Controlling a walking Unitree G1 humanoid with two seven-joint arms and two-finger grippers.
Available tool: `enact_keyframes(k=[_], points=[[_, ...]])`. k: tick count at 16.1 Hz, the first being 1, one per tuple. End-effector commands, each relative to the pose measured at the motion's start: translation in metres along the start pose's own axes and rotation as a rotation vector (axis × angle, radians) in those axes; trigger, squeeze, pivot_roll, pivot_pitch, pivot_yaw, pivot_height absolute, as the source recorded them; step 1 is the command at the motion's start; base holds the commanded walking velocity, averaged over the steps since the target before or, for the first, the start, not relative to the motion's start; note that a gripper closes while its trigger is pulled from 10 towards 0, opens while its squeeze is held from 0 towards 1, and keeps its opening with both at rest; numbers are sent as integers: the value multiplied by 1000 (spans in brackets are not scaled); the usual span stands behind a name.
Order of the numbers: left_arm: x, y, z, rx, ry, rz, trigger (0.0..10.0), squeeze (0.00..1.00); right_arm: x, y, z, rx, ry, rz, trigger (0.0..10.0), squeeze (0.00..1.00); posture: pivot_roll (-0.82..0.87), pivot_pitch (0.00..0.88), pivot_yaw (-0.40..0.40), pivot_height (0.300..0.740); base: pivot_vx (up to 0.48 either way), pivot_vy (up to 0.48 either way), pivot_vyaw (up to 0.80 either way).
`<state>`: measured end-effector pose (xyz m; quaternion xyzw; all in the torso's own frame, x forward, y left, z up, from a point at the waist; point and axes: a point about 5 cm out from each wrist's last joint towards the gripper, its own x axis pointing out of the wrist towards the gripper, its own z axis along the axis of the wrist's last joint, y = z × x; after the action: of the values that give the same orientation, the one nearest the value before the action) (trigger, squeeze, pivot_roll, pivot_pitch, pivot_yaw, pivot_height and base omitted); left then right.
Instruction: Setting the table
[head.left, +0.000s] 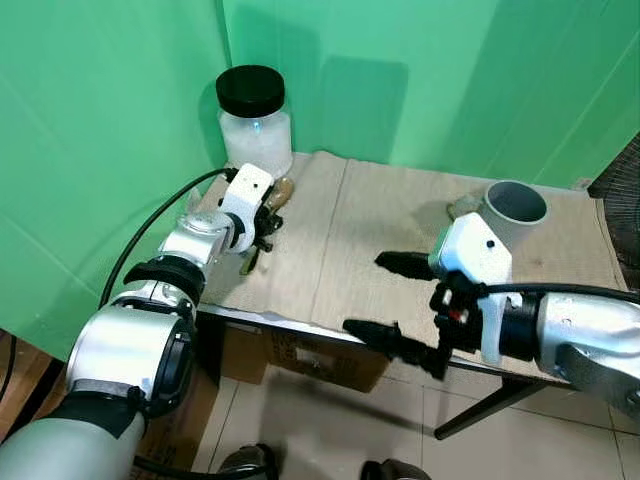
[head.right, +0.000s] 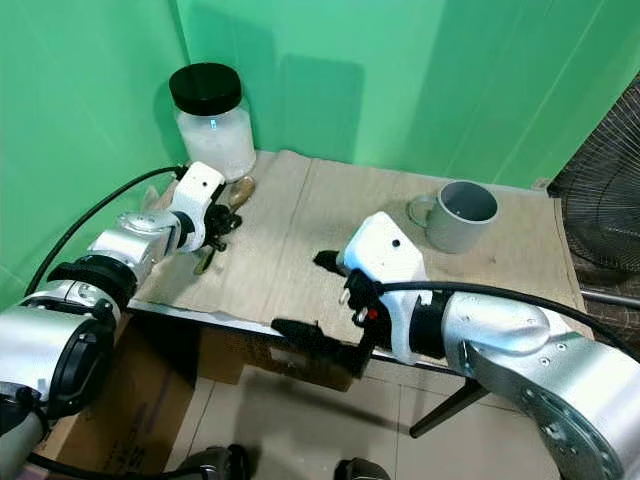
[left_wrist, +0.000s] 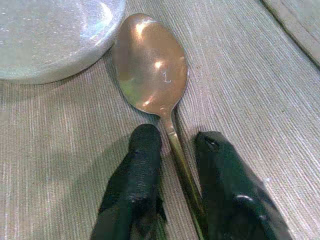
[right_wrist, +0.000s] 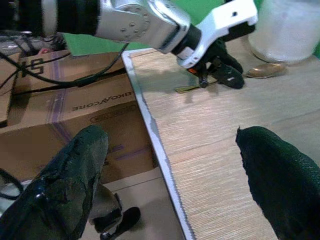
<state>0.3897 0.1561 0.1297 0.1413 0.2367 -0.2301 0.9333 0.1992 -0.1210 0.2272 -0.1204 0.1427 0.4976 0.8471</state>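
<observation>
Two grippers are over a table covered with a pale woven cloth, set against a green backdrop. The left gripper is lowered at the table's far left corner, its two black fingers parted just enough to stand one on each side of the thin handle of a bronze-coloured spoon; the handle runs through the gap between them (from the wrist view I cannot tell whether the pads actually press on it). The spoon lies flat on the cloth, bowl up, with its bowl just beside the base of a glass jar that has a black lid and white contents. The jar stands upright at the back left corner, right against the backdrop. The right gripper hangs at the table's front edge, near the middle, with its fingers spread wide apart and nothing between them; one finger is over the cloth and the other reaches out past the edge, above the floor. A grey mug stands upright at the far right of the table, well apart from the spoon, its handle turned toward the left. Cardboard boxes sit beneath the table, and a black fan grille stands off to the right.
</observation>
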Motion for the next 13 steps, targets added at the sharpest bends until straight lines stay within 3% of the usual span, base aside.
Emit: enact_keyframes(k=[1, 7, 13], points=[[0, -2, -23, -21, 96, -6, 0, 0, -3, 1, 0, -8, -2, 4, 10000, 0, -90, 134, 9, 740, 0, 0, 0], [0, 1, -10, 33, 53, 13, 0, 0, -4, -1, -1, -13, -1, -16, 10000, 0, -88, 132, 17, 740, 0, 0, 0], [-5, 8, 18, 22, -102, 22, 0, 0, -1, -3, -1, -15, -23, -47, 10000, 0, -74, 115, 19, 740, 0, 0, 0]])
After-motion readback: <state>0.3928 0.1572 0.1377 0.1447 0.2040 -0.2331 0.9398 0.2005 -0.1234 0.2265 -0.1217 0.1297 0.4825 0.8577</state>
